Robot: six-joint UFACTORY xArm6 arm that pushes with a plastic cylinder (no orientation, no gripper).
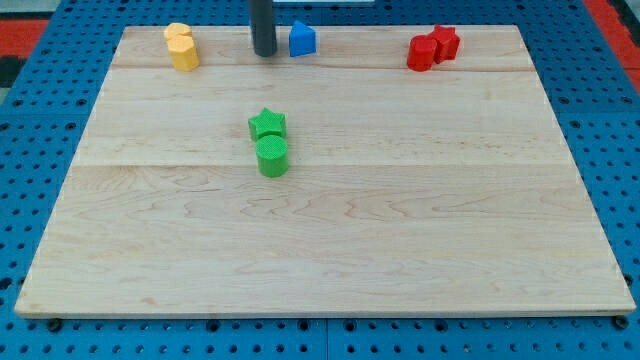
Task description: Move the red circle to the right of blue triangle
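Note:
The red circle [421, 53] sits near the view's top right, touching a red star [445, 41] just to its upper right. The blue triangle [302, 39] sits at the view's top centre. My tip [264, 52] stands just left of the blue triangle, a small gap apart, and far left of the red circle.
Two yellow blocks [182, 46] sit together at the view's top left. A green star [267, 124] and a green cylinder [272, 156] touch each other left of centre. The wooden board [400, 230] lies on a blue pegboard.

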